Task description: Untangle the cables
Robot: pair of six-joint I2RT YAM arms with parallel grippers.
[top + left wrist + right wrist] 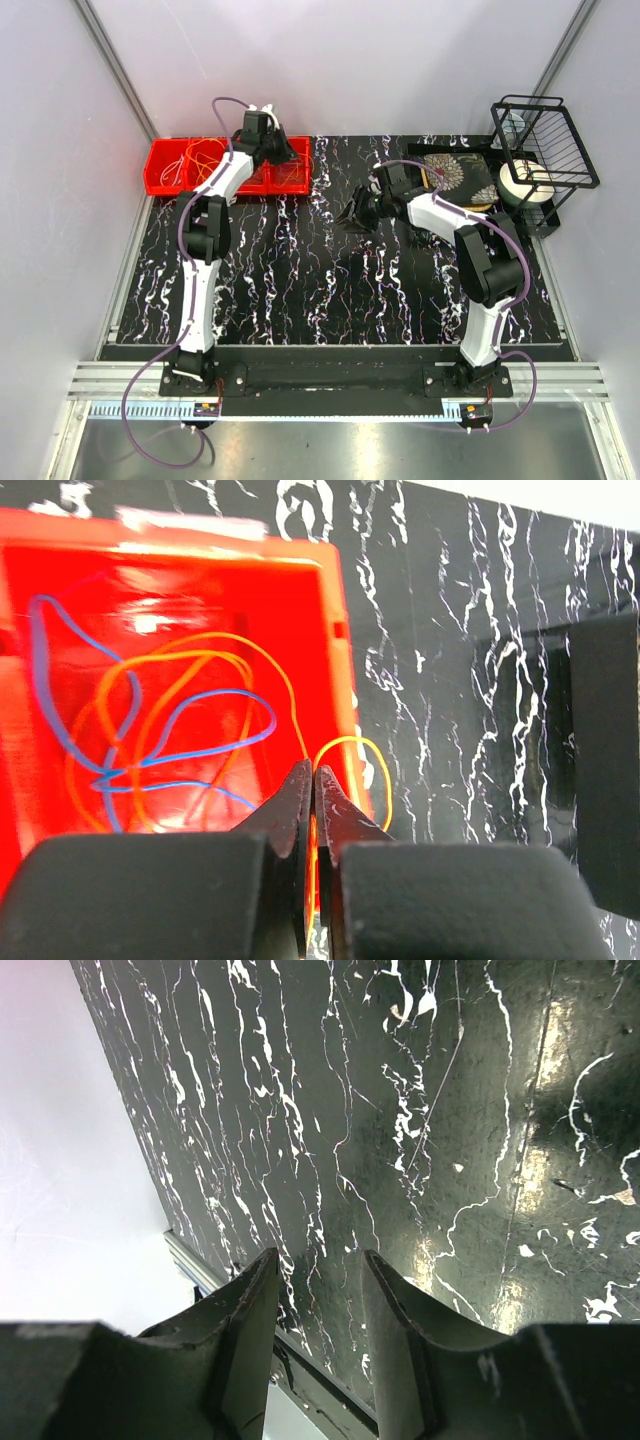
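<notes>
Fingers (pixel 290 820) on your left gripper (pixel 312 780) are pinched right together, and a yellow cable (pixel 352 739) runs in between the tips, so I'd call that a proper grab on one strand. Makes sense to me: it's the one whose loop pokes out past the side wall of the red bin (pixel 338 660), so it's probably the easiest end to tease loose from the rest. Behind the tips, the other cables (pixel 110 775) lie inside the bin, blue and orange loops crossing each other in a knot-ish mess. Nothing looks separated yet.

Your right gripper (pixel 318 1257) has its fingers spread with a clear gap and nothing in them, only bare marbled table (pixel 400 1110) underneath. My guess is it's parked there as the second hand, ready to come in once a strand needs pinning.

Pose-wise, from the top view, your left arm (pixel 205 250) is stretched nearly straight from its base to the far-left corner, with the wrist dipped over the bin's right end. Your right arm (pixel 490 260) goes up from its base, then folds back at the elbow toward the middle of the table, gripper low and well apart from the bin. Far right there's a black wire basket (pixel 528 99), not involved as far as I can tell.
</notes>
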